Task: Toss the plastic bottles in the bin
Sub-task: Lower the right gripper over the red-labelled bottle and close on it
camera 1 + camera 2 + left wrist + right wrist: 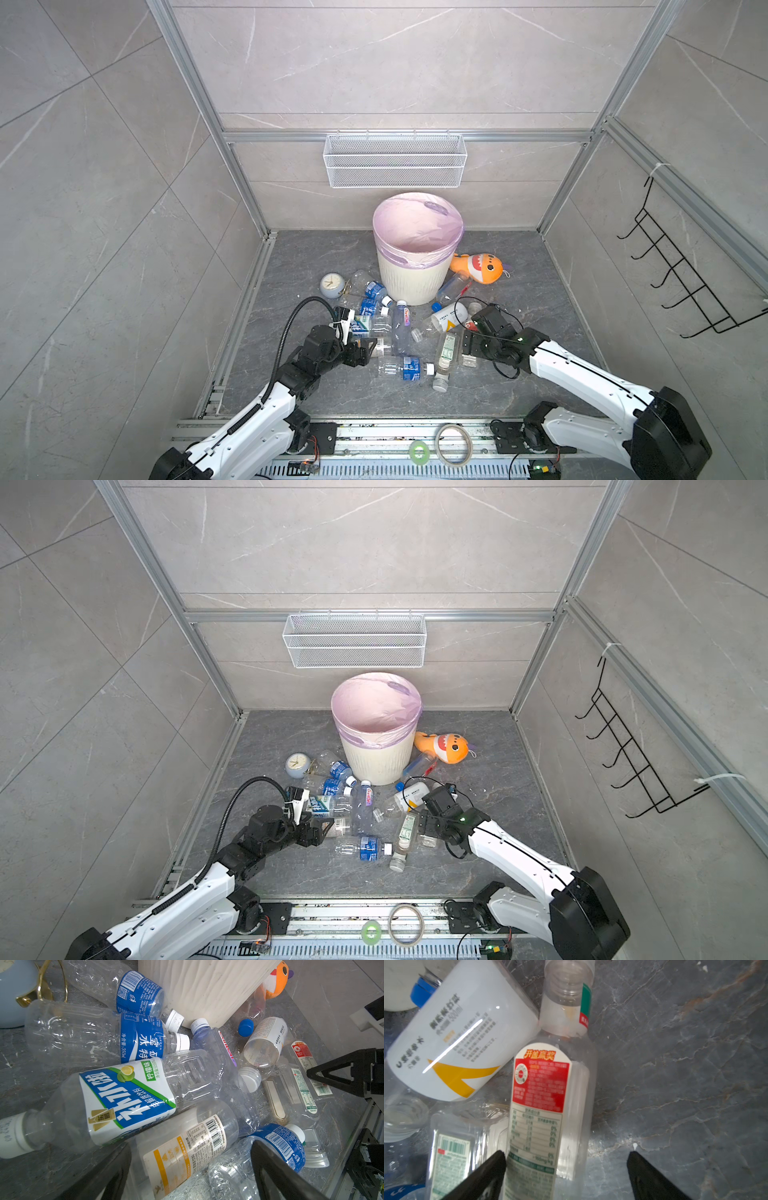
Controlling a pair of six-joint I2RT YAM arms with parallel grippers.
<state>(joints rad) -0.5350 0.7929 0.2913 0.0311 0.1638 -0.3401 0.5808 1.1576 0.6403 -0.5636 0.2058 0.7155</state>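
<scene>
Several plastic bottles lie in a heap on the dark floor in front of the bin [411, 282], among them a blue-labelled one [406, 368] and a white-labelled one [448, 318]. My left gripper [370, 349] sits low at the heap's left edge. It is open, and in the left wrist view its fingers straddle an orange-striped bottle [182, 1151] and part of a crumpled clear one. My right gripper [467, 349] is open at the heap's right edge. A red-and-green labelled bottle [542, 1105] lies between its fingers, against one finger [492, 1172], with bare floor beside the opposite finger.
A pale-blue clock [331, 284] stands left of the bin, and an orange plush shark [482, 268] lies to its right. A white wire mesh basket [395, 160] hangs on the back wall. A black hook rack [685, 282] is on the right wall. Tape rolls [453, 444] lie on the front rail.
</scene>
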